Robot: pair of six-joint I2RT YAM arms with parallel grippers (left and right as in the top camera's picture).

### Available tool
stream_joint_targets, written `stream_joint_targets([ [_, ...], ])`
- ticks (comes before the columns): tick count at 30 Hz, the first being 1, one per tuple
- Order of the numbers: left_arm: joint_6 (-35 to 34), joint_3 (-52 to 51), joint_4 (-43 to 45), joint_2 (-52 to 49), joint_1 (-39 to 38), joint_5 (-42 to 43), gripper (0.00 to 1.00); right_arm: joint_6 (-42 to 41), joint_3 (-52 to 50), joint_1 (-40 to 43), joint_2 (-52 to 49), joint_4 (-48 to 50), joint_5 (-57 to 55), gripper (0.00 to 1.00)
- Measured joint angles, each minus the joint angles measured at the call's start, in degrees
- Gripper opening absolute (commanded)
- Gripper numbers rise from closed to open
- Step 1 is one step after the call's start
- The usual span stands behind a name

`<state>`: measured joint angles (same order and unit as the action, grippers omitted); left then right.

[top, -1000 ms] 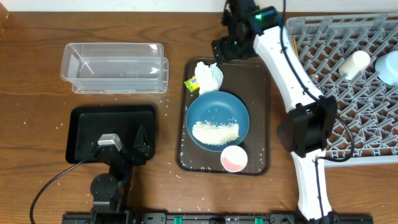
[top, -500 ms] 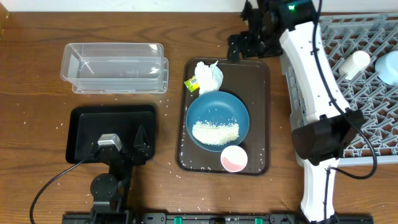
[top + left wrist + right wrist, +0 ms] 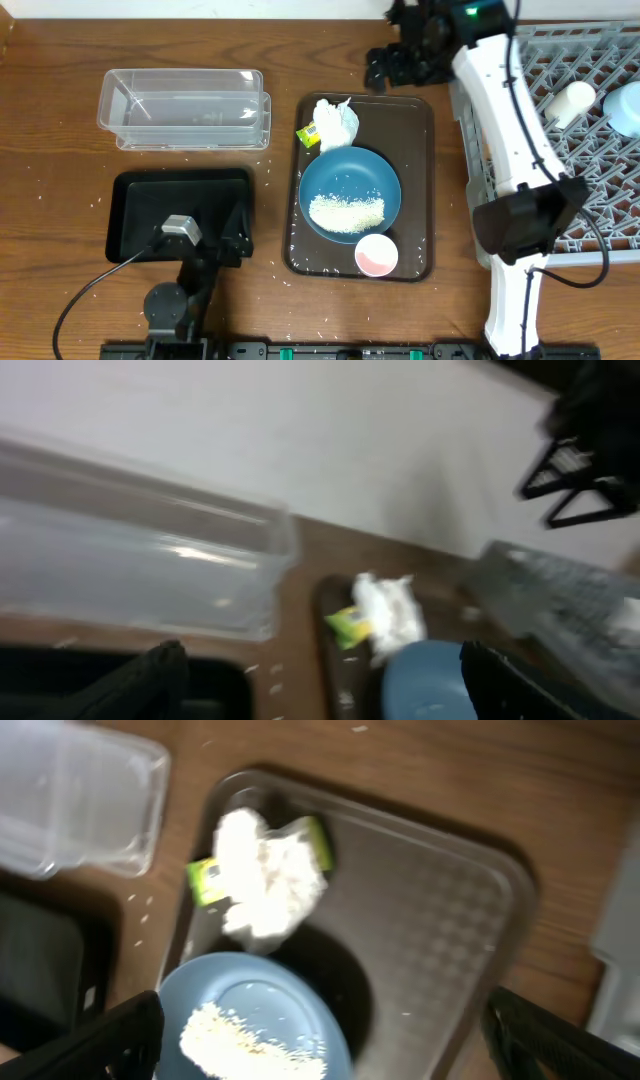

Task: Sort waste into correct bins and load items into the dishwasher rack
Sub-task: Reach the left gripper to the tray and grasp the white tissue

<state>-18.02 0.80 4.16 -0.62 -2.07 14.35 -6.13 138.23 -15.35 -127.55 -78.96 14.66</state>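
On the brown serving tray point(image 3: 415, 180) lie crumpled white tissue point(image 3: 337, 122), a yellow-green wrapper point(image 3: 308, 134), a blue dish point(image 3: 350, 180) holding rice point(image 3: 346, 212), and a pink cup point(image 3: 376, 255). The grey rack point(image 3: 560, 150) at right holds a white cup point(image 3: 572, 102) and a light-blue bowl point(image 3: 625, 105). I cannot make out the chopsticks. My right gripper point(image 3: 392, 68) hovers open and empty above the serving tray's far edge, with the tissue point(image 3: 265, 870), the wrapper point(image 3: 205, 880) and the dish point(image 3: 250, 1010) below it. My left gripper point(image 3: 232, 235) is open and empty over the black tray point(image 3: 140, 200).
The clear tub point(image 3: 185, 108) stands at the back left, behind the black tray, and shows in the left wrist view point(image 3: 140, 560). Loose rice grains are scattered on the wood around the serving tray. The right arm's white links run along the rack's left wall.
My right arm has swung slightly right and back, by the serving tray's far edge. My left gripper has shifted slightly right over the black tray.
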Motion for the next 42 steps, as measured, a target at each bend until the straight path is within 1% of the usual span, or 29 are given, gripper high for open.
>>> stream_joint_targets([
  [4,-0.2,0.0,0.9,-0.2,0.0,4.8,0.89,-1.3,0.0,5.5,0.0,0.0,0.1,0.99],
  [7,-0.2,0.6,0.8,-2.4,0.0,6.7,0.89,-2.6,0.0,9.8,0.0,0.2,0.0,0.99],
  [10,0.3,4.2,0.5,-7.5,0.0,7.6,0.89,-4.5,0.0,13.7,0.0,0.1,-0.1,0.99],
  [14,3.3,14.5,-0.4,-19.0,0.0,9.0,0.89,-6.2,0.0,17.2,0.0,0.0,0.0,0.99],
  [16,5.6,21.0,-4.0,-25.9,0.0,10.5,0.89,-6.7,0.0,18.7,0.0,0.0,-0.1,0.99],
  [18,7.9,28.9,-10.8,-34.1,0.0,11.8,0.90,-7.0,0.0,19.9,0.0,0.0,-0.1,0.99],
  [23,14.1,51.1,-34.6,-56.1,-0.1,13.5,0.90,-7.3,0.0,20.5,0.0,-0.1,-0.1,0.99],
  [26,15.5,62.0,-42.0,-67.1,-0.1,14.5,0.89,-7.3,0.0,20.3,0.0,0.0,0.0,0.99],
  [29,13.7,68.7,-41.9,-75.1,-0.1,18.4,0.89,-7.3,0.0,20.3,0.0,0.0,-0.1,0.99],
  [32,12.0,70.0,-36.8,-79.5,-0.5,24.0,0.90,-7.3,0.0,20.3,0.0,0.0,-0.1,0.99],
  [35,11.6,70.2,-34.9,-82.7,-2.5,26.2,0.89,-7.3,0.0,20.3,0.0,0.0,-0.1,0.99],
  [38,11.4,71.5,-36.6,-86.3,-6.6,24.1,0.89,-7.3,0.0,20.3,0.0,0.0,0.0,0.99],
  [41,12.2,76.7,-43.7,-91.4,-12.1,17.4,0.90,-7.3,0.0,20.3,0.0,0.0,0.0,0.99],
  [42,12.5,79.6,-47.3,-93.5,-14.0,14.5,0.90,-7.3,0.0,20.3,0.0,0.0,0.0,0.99],
])
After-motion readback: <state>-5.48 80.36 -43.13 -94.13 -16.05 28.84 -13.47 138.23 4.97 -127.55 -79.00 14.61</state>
